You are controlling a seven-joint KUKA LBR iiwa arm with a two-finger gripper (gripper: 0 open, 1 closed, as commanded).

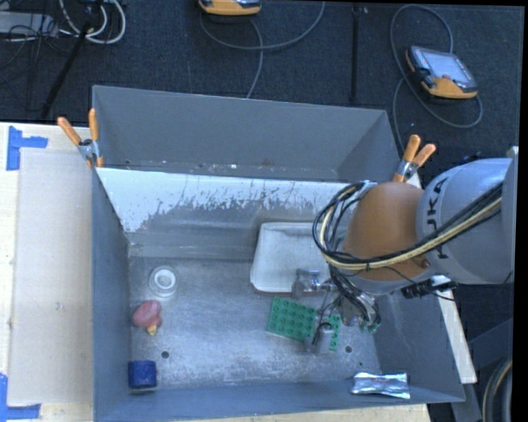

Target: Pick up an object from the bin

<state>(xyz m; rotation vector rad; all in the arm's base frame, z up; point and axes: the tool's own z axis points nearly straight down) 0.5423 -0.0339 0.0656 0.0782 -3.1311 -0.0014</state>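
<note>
Hand apparently touching green studded plate in bin.

**Odds and ends scattered across a grey metal bin**

A shallow white tray lies at the foot of the back wall, right of centre. Near the left wall sits a small clear round cap, with a pink rounded toy just in front of it and a dark blue block in the near-left corner. A crumpled silver wrapper lies in the near-right corner, well apart. Behind the bin, cables loop over a dark floor near an orange-and-grey device.
</note>
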